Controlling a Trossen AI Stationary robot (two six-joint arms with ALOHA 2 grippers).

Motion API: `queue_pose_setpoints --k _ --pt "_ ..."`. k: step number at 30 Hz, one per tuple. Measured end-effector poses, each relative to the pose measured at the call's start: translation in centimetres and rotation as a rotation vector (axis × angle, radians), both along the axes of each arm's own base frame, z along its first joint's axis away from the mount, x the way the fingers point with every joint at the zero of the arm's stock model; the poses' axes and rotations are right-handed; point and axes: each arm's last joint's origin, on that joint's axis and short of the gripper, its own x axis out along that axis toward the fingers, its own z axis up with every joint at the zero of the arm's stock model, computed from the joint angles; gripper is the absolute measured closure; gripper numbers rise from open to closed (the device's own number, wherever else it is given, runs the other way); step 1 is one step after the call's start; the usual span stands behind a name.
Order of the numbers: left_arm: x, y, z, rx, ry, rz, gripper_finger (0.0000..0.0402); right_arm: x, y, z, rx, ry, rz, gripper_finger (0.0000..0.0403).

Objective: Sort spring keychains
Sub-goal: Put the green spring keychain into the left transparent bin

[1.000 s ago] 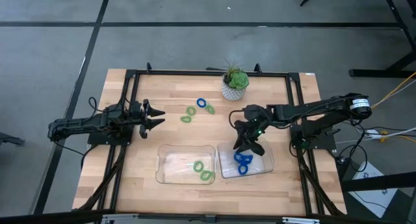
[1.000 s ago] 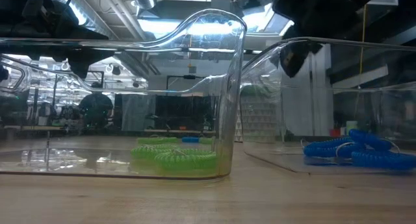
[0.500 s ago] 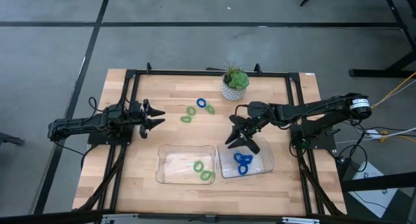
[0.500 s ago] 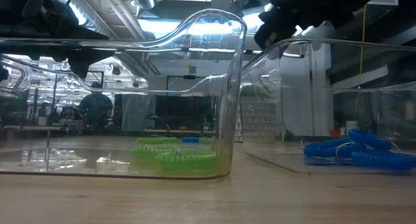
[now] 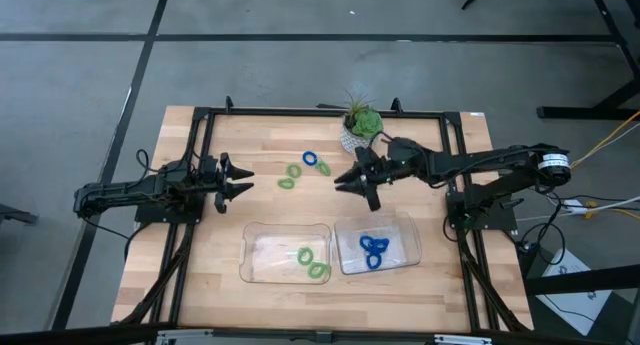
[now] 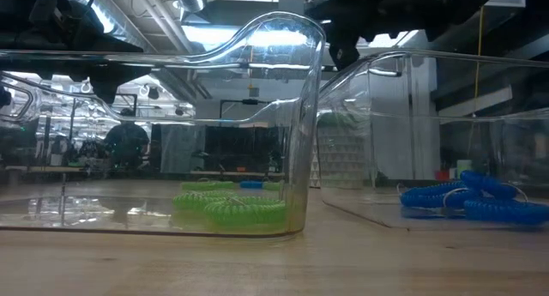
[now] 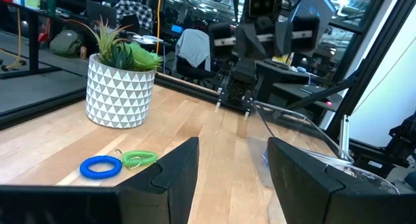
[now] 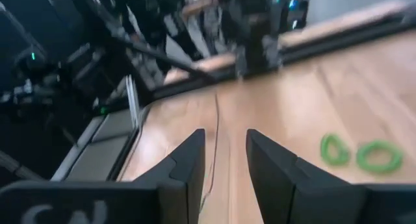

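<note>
Right claw (fingers parted) hovers over bare table.

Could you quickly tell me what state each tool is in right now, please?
Left tool: open, holding nothing, waiting at the table's left side.
Right tool: open, holding nothing, above the table near the potted plant.

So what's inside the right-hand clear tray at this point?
The right clear tray holds only blue spring keychains, bunched together; the overlap hides the exact count. No green ones are in it. The right pincer is empty and away from it.
</note>
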Motion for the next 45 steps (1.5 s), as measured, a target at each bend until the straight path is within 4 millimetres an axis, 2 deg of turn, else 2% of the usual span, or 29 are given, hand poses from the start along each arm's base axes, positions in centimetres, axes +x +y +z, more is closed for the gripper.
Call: queue_pose_setpoints --k 8,16,21,26,31,37,41,45 --pt "0.0 0.0 0.0 0.0 0.0 0.0 0.0224 0.0 -2.3 2.0 0.045 -0.198 -0.186 0.0291" --pt "0.0 0.0 0.0 0.0 0.0 0.0 0.0224 0.2 -3.4 1.6 0.054 -0.174 -0.266 0.0291" --pt "0.0 0.0 0.0 0.0 0.0 -0.001 0.0224 2.9 -3.9 2.7 0.033 -0.091 -0.218 0.0291" --pt "0.0 0.0 0.0 0.0 -0.001 0.0 0.0224 6.3 -4.7 4.1 -0.067 0.174 -0.2 0.0291" --pt "0.0 0.0 0.0 0.0 0.0 0.0 0.0224 8.6 -5.4 5.8 -0.19 0.336 -0.165 0.0291" --pt "0.0 0.0 0.0 0.0 0.0 0.0 0.0224 10.9 -5.8 5.1 -0.276 0.432 -0.105 0.0291" --pt "0.0 0.0 0.0 0.0 0.0 -0.001 0.0224 11.6 -6.0 3.3 -0.282 0.5 -0.082 0.0291" --pt "0.0 0.0 0.0 0.0 0.0 -0.001 0.0224 12.1 -6.0 1.8 -0.338 0.538 0.013 0.0291"
